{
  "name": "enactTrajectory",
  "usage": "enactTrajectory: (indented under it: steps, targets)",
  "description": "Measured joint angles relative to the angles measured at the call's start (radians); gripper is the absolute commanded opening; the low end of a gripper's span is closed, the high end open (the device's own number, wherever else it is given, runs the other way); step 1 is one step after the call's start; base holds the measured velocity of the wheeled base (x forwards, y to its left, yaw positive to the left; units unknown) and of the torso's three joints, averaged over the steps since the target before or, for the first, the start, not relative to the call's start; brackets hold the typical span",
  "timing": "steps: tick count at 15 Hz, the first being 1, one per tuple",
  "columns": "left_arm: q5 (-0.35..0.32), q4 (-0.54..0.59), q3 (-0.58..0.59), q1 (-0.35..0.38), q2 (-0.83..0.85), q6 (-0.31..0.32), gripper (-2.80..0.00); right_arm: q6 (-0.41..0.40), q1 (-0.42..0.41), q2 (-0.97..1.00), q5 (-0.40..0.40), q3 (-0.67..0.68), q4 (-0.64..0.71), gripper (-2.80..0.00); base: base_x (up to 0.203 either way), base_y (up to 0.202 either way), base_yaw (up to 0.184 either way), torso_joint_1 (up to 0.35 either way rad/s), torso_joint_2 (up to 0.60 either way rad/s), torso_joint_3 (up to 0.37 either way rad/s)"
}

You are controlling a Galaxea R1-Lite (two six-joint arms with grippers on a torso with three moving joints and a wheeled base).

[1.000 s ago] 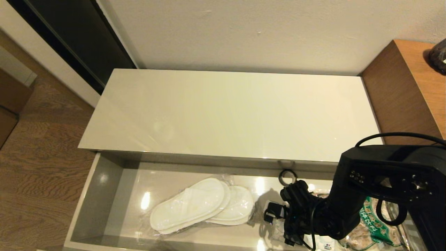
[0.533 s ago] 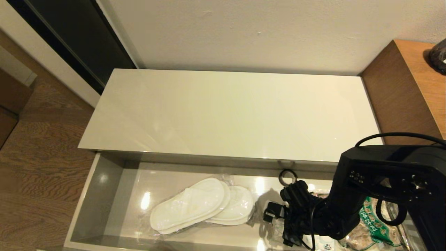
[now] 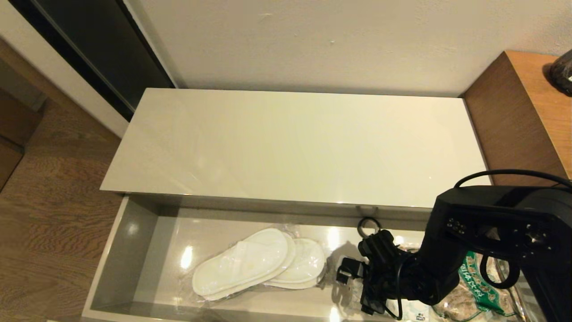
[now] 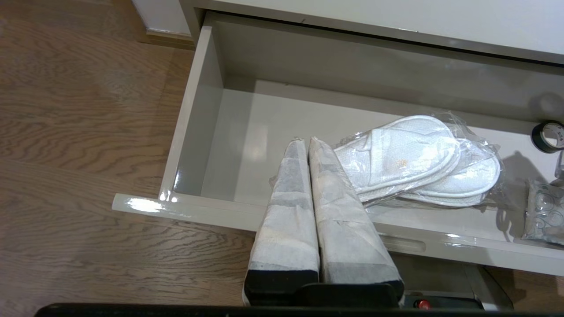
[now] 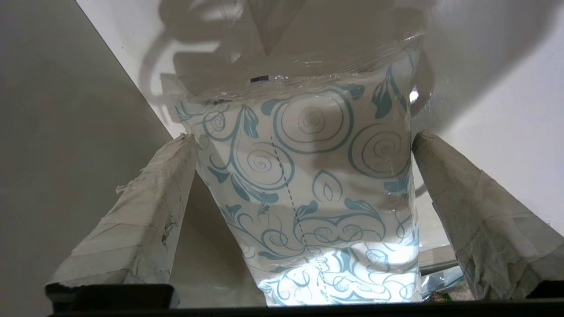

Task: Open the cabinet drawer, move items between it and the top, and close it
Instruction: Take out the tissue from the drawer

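Head view: the right gripper [image 3: 357, 286] is down in the open cabinet drawer [image 3: 134, 250] beside the slippers [image 3: 259, 264]; I'd close gently and lift straight up to the top [image 3: 290, 143].

Right wrist view: jaws wide, straddling the tissue pack [image 5: 308, 193], barely touching.

Left wrist view: left gripper [image 4: 308, 143] pressed together, empty, over the drawer's front.

Right gripper [image 5: 304, 141] a touch lower and nearer the drawer front, over the tissue pack [image 5: 308, 198].

Right hand [image 5: 304, 141] low, fingers spread wide; left hand [image 4: 307, 141] apparently pressed closed.
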Motion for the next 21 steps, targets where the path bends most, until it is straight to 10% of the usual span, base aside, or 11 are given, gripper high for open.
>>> enactTrajectory:
  steps: [11, 12, 21]
  targets:
    - [0.0, 0.0, 0.0, 0.0, 0.0, 0.0, -2.8, 0.001, -0.002, 0.01, 0.012, -0.009, -0.003, 0.0, 0.0, 0.0, 0.0, 0.0, 0.0, 0.0]
    - [-0.001, 0.0, 0.0, 0.0, 0.0, 0.001, -2.8, 0.001, -0.002, 0.01, 0.011, -0.009, -0.003, -2.8, 0.0, 0.0, 0.0, 0.0, 0.0, 0.0]
    - [0.0, 0.0, 0.0, 0.0, 0.0, 0.001, -2.8, 0.003, -0.002, 0.012, 0.012, -0.005, -0.009, -2.8, 0.0, 0.0, 0.0, 0.0, 0.0, 0.0]
